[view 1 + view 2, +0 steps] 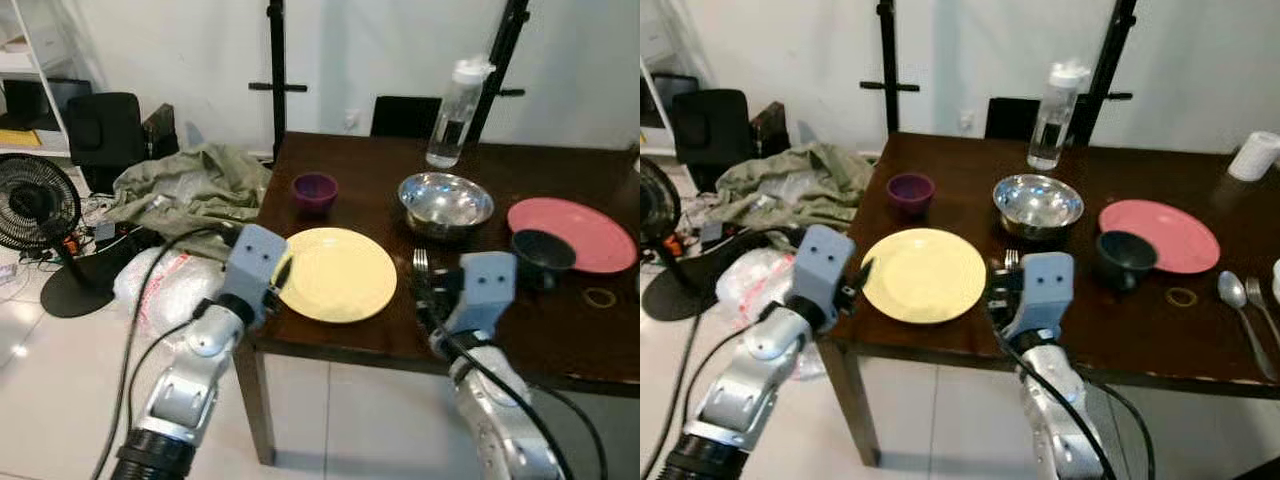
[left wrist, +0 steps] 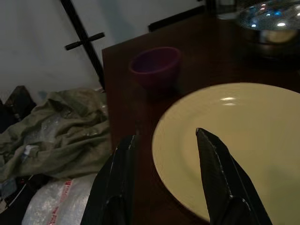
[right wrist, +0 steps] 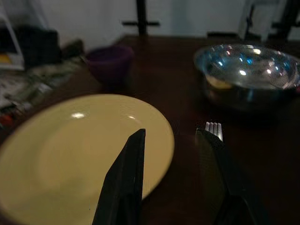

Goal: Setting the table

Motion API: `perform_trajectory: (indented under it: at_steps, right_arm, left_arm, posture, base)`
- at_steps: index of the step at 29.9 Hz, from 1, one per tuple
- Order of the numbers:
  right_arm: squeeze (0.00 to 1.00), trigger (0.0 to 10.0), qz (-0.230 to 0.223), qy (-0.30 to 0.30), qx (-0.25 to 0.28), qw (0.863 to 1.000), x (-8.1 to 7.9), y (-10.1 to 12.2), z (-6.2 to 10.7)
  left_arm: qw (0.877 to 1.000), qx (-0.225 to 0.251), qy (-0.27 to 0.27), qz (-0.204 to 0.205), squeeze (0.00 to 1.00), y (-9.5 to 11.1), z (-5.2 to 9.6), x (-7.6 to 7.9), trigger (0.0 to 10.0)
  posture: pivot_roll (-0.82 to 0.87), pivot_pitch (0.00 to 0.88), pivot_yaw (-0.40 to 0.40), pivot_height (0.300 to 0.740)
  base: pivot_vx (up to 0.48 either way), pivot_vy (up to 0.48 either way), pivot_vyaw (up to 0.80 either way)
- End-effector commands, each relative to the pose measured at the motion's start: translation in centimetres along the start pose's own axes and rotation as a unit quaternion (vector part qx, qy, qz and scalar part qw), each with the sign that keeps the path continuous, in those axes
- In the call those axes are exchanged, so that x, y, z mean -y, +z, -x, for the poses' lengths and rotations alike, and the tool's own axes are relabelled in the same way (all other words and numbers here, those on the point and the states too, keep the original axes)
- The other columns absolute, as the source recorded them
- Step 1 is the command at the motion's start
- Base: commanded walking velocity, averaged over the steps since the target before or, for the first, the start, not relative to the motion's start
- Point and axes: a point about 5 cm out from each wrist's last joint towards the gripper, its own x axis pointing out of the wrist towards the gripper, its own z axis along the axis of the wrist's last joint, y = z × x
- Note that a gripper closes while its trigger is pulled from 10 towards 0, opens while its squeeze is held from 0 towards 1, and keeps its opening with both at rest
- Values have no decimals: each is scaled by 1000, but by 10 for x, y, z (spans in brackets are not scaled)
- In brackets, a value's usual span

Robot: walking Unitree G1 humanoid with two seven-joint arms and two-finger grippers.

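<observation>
A yellow plate lies near the front edge of the dark wooden table. My left gripper is open at the plate's left rim; in the left wrist view its fingers straddle that rim. A fork lies just right of the plate. My right gripper is open low over the gap between plate and fork, with one finger covering the fork's handle; only the tines show.
Behind the plate stand a purple cup, a steel bowl and a water bottle. A pink plate, a dark mug, a rubber band, a spoon and a fork lie to the right. A fan and clutter fill the floor on the left.
</observation>
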Motion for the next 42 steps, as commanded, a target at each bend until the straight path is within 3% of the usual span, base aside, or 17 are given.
perform_trajectory:
  at_steps: [1, 5, 6, 7, 8, 18, 19, 26, 28, 33, 42]
  right_arm:
    - [0, 10000, 9, -20, -25, 999, 9, -9, 3]
    - [0, 10000, 20, -41, -50, 998, 17, -19, 6]
    - [235, 10000, 25, -49, -59, 997, 19, -22, 7]
    - [961, 10000, 29, -55, -65, 996, 21, -24, 7]
    - [1000, 10000, 30, -59, -72, 995, 23, -26, 8]
    - [1000, 10000, 31, -88, -104, 990, 32, -39, 9]
    - [0, 10000, 36, -99, -111, 988, 34, -41, 8]
    - [0, 10000, 56, -137, -137, 979, 47, -48, 7]
    - [0, 10000, 71, -151, -133, 977, 54, -46, 7]
    - [0, 10000, 86, -159, -126, 975, 59, -43, 7]
    - [0, 10000, 81, -150, -165, 971, 58, -59, 12]
  left_arm:
    - [1000, -4, -13, 2, 0, -2, 1, 6, 10000]
    - [1000, -5, -28, 6, 0, -3, 1, 11, 10000]
    - [999, -6, -33, 12, 0, -3, 1, 12, 10000]
    - [999, -7, -37, 15, 0, -3, 2, 13, 10000]
    - [999, -6, -44, 16, 0, -2, 2, 14, 10000]
    - [997, 2, -64, 36, 0, 6, 1, 11, 10000]
    - [997, 3, -64, 40, 0, 8, 0, 8, 10000]
    - [994, 7, -105, 43, 0, 19, -3, 2, 10000]
    - [986, 9, -157, 48, 0, 24, -3, 3, 10000]
    - [976, 1, -211, 54, 0, 25, -1, 10, 10000]
    - [971, -16, -233, 54, 0, 18, 6, 15, 10000]
  posture:
    - [58, 116, 99, 740]
    - [56, 116, 98, 740]
    - [55, 119, 97, 740]
    - [55, 119, 97, 740]
    - [56, 120, 97, 740]
    - [59, 124, 94, 740]
    - [61, 124, 93, 740]
    - [66, 128, 89, 740]
    - [67, 129, 90, 740]
    - [64, 133, 96, 740]
    - [72, 141, 100, 740]
  base:
    - [480, 0, 0]
    - [394, 0, 0]
    - [274, 0, 0]
    - [0, 0, 0]
    - [0, 0, 0]
    - [0, 0, 0]
    - [0, 0, 0]
    - [0, 0, 0]
    - [0, 0, 0]
    - [0, 0, 0]
    - [0, 0, 0]
